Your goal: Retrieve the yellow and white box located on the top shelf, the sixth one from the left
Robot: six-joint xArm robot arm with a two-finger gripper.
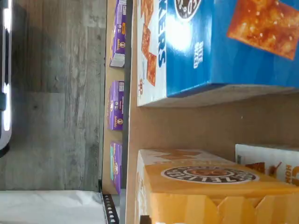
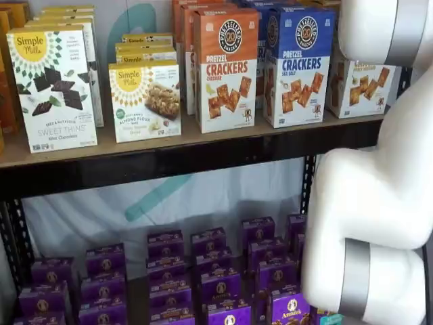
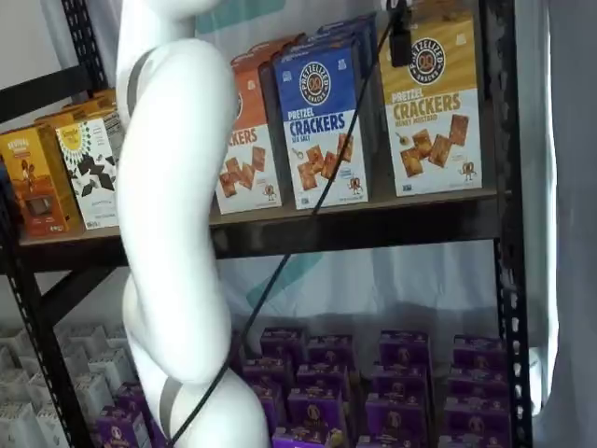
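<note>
The yellow and white box (image 3: 431, 103) stands upright at the right end of the top shelf (image 3: 373, 207), to the right of a blue Pretzel Crackers box (image 3: 322, 126). In a shelf view my white arm hides its upper part (image 2: 358, 87). The wrist view shows its yellow top with the round black logo (image 1: 210, 184) close up, with a gap of bare shelf board (image 1: 210, 123) between it and the blue box (image 1: 224, 42). My gripper (image 3: 401, 35) shows only as black fingers with a cable, hanging in front of the box's upper left corner. No gap between the fingers shows.
An orange Pretzel Crackers box (image 2: 226, 68) and white Simple Mills boxes (image 2: 53, 84) stand further left. A black upright (image 3: 499, 140) rises just right of the yellow box. Several purple boxes (image 2: 203, 271) fill the lower shelf. My arm (image 3: 177, 215) stands before the shelves.
</note>
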